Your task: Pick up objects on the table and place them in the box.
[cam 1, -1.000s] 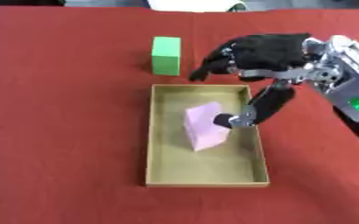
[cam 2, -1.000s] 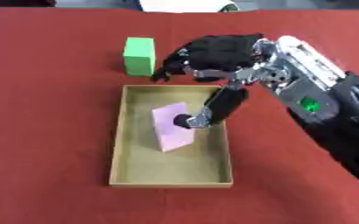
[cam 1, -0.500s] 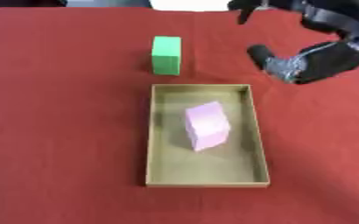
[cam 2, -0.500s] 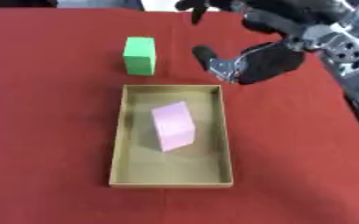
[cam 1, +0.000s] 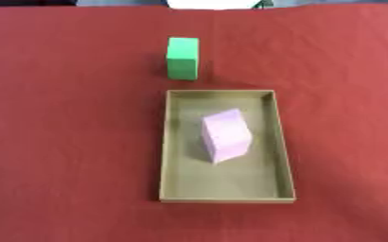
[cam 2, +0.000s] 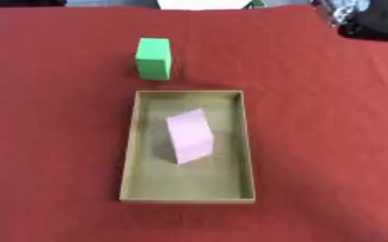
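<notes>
A pink block (cam 1: 225,135) lies tilted inside the shallow tan box (cam 1: 172,142) in the middle of the red table. A green block (cam 1: 181,57) stands upright on the cloth just beyond the box's far left corner. A dark blurred part of my right hand (cam 2: 373,22) shows only at the upper right corner of the right eye view, far from both blocks. My left hand shows in neither view.
The red cloth (cam 1: 65,142) spreads wide on both sides of the box. A white patch (cam 1: 210,4) lies at the far edge of the table.
My right hand let go of the pink block in the box, rose and pulled back to the upper right corner. The pink block stays tilted in the box.
</notes>
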Robot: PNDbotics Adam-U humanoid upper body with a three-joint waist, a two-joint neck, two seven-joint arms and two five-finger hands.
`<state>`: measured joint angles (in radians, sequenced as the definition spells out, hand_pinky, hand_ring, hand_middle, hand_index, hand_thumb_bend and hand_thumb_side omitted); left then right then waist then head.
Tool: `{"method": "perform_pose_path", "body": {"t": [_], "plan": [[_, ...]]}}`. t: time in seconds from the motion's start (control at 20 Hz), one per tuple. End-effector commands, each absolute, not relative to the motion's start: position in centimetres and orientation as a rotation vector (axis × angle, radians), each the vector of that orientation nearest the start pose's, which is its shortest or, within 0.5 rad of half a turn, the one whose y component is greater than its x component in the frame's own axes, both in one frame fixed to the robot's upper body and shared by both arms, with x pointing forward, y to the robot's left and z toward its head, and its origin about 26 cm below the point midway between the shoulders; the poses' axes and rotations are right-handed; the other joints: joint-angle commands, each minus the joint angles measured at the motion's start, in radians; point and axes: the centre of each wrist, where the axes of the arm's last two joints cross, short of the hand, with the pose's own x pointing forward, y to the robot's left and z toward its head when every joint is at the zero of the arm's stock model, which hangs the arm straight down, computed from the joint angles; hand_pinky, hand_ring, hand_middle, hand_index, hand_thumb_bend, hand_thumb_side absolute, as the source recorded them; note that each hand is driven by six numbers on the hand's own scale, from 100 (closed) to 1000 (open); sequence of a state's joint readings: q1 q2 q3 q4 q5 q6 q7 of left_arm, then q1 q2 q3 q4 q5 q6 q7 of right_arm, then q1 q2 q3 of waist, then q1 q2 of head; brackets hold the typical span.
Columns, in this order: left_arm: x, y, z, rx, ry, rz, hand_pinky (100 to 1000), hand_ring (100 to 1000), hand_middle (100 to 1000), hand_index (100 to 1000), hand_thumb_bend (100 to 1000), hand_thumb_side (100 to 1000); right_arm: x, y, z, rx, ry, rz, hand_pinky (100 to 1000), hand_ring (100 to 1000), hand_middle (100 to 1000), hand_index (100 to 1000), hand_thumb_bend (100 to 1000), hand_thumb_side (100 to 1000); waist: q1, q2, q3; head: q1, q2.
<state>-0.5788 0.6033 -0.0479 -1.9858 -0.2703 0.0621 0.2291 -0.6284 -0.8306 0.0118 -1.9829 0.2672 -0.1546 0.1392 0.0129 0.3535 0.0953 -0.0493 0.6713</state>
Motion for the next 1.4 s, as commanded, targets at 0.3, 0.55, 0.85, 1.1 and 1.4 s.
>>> {"method": "perform_pose_path", "body": {"t": [0.3,0.55,0.85,1.1,1.4], "plan": [[31.2,24.6,35.2,-1.4,2.961,1.45,795,790,695,838,310,681,28.4,-31.1,35.4,1.076,2.969,-1.205,778,744,618,890,100,872,0.009,-0.016,-0.022,0.026,-0.002],[34.3,23.3,36.1,-1.416,2.769,1.936,819,808,708,855,425,638,28.3,-31.6,35.2,1.068,3.025,-1.122,774,741,616,886,100,877,0.016,-0.021,-0.036,0.03,-0.004],[38.3,21.4,36.2,-1.454,2.606,2.269,828,815,719,857,527,614,28.3,-31.8,35.0,1.07,3.059,-1.082,771,738,613,883,100,884,0.019,-0.025,-0.055,0.038,-0.006],[40.5,19.8,35.8,-1.459,2.531,2.381,845,829,737,866,615,575,28.4,-31.8,34.9,1.07,3.085,-1.048,769,736,611,880,100,888,0.02,-0.027,-0.064,0.05,-0.008],[42.2,18.6,35.0,-1.46,2.399,2.552,874,859,770,889,750,520,28.4,-31.7,34.9,1.055,3.105,-1.029,767,733,608,878,100,892,0.02,-0.027,-0.07,0.058,-0.012]]}}
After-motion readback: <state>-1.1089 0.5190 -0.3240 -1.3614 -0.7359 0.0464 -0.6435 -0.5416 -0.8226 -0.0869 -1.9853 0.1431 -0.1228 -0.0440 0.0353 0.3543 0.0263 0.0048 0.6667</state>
